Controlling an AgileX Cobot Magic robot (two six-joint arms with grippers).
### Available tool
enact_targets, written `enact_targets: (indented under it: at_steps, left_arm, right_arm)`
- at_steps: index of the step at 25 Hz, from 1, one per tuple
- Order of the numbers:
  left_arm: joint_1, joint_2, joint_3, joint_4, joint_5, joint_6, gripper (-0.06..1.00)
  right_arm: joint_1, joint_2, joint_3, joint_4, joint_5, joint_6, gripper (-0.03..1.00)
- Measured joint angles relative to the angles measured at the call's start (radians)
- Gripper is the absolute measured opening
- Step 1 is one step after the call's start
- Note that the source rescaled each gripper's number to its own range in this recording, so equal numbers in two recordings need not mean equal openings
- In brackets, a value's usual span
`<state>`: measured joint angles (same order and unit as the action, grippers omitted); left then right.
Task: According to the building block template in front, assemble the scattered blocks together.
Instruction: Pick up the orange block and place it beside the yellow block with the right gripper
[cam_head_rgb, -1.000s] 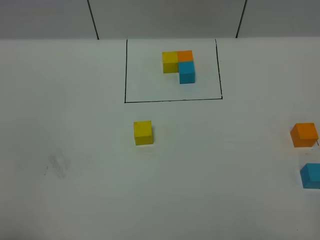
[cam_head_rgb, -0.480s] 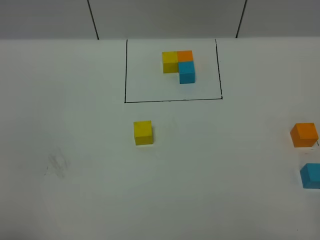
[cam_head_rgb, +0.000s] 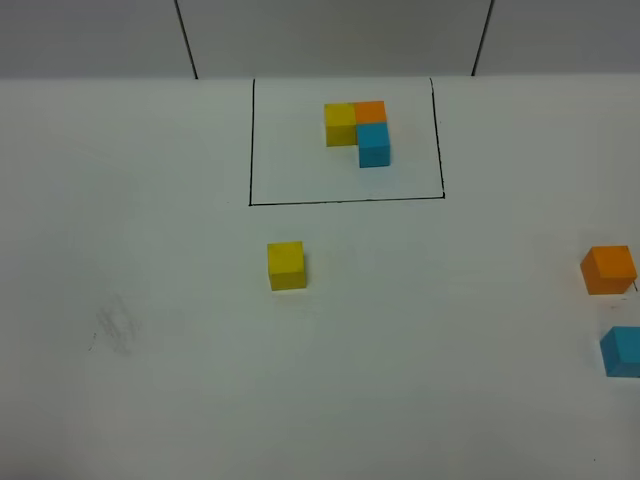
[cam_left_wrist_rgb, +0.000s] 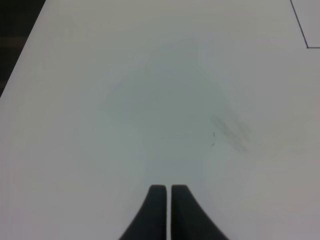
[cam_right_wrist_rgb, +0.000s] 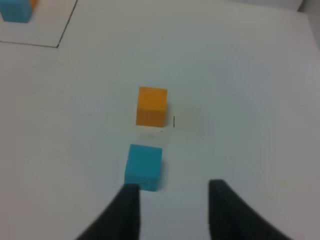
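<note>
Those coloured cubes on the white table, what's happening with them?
A two-armed robot is meant to copy the joined template trio inside the black frame. Nothing is gripped yet. The loose yellow cube sits just in front of the frame. The orange cube and light blue cube sit apart at the right. The right claw is open, high above the table. The left claw is shut over bare table.
</note>
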<state>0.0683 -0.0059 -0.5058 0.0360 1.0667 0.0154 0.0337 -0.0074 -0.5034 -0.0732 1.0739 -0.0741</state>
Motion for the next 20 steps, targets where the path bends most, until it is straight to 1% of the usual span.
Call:
enact_targets:
  at_steps: [2, 5, 6, 7, 9, 12, 17, 20]
  left_arm:
    - [0.000, 0.000, 0.000, 0.000, 0.000, 0.000, 0.00]
    - [0.000, 0.000, 0.000, 0.000, 0.000, 0.000, 0.00]
    - [0.000, 0.000, 0.000, 0.000, 0.000, 0.000, 0.00]
    - [0.000, 0.000, 0.000, 0.000, 0.000, 0.000, 0.00]
    - [0.000, 0.000, 0.000, 0.000, -0.001, 0.000, 0.00]
    - [0.000, 0.000, 0.000, 0.000, -0.001, 0.000, 0.00]
    - [0.000, 0.000, 0.000, 0.000, -0.001, 0.000, 0.00]
    - [0.000, 0.000, 0.000, 0.000, -0.001, 0.000, 0.00]
  right_arm:
    - [0.000, 0.000, 0.000, 0.000, 0.000, -0.003, 0.62]
    - [0.000, 0.000, 0.000, 0.000, 0.000, -0.004, 0.87]
    - [0.000, 0.000, 0.000, 0.000, 0.000, -0.004, 0.92]
    - [0.000, 0.000, 0.000, 0.000, 0.000, -0.004, 0.95]
    - [0.000, 0.000, 0.000, 0.000, 0.000, -0.004, 0.99]
    - [0.000, 0.018, -0.007, 0.000, 0.000, -0.005, 1.00]
    - [0.000, 0.132, -0.086, -0.001, -0.005, -0.006, 0.98]
    - [0.000, 0.242, -0.142, -0.007, -0.020, -0.006, 0.95]
